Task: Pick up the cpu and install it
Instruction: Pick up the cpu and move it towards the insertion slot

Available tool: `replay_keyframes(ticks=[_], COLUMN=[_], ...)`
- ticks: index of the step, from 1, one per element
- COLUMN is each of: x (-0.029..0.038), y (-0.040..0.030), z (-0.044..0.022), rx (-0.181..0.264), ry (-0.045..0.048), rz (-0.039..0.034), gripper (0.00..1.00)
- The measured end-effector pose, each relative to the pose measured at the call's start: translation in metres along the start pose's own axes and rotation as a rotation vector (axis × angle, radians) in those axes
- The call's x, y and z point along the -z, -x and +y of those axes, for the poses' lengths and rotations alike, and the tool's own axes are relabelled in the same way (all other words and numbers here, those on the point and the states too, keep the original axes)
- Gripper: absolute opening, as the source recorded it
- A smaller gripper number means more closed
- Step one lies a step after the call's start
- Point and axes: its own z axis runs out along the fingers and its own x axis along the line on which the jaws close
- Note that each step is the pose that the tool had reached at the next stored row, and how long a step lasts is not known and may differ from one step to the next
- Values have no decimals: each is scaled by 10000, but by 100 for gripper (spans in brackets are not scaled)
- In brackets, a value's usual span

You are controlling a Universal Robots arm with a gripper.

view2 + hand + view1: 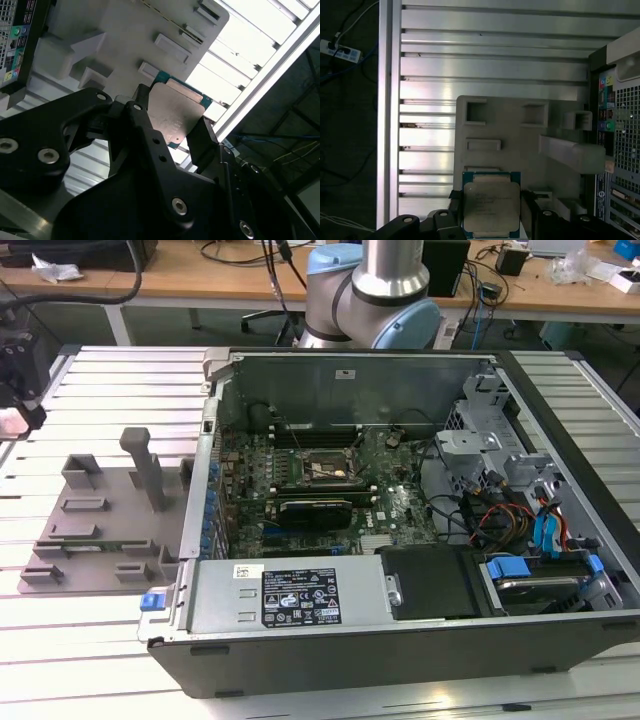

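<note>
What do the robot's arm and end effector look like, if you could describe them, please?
The arm is a silver-grey metal tube with rounded pale blue joint housings. The end effector is matte black: angular plates fastened with round silver screws, ending in two narrow black fingers. A thick black cable curves toward it in the exterior view.

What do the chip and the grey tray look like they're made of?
The chip: seemingly metal lid, dull silver with a soft sheen, on a green board rim, probably circuit-board laminate. The tray: probably plastic, matte uniform grey, blocky moulded shapes, no glint.
</note>
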Motion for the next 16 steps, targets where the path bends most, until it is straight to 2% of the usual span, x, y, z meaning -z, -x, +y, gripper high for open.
replay_keyframes(ticks=[16], x=[283], y=[8], z=[-4], rx=[0], ry=[0], rz=[0], gripper=[55])
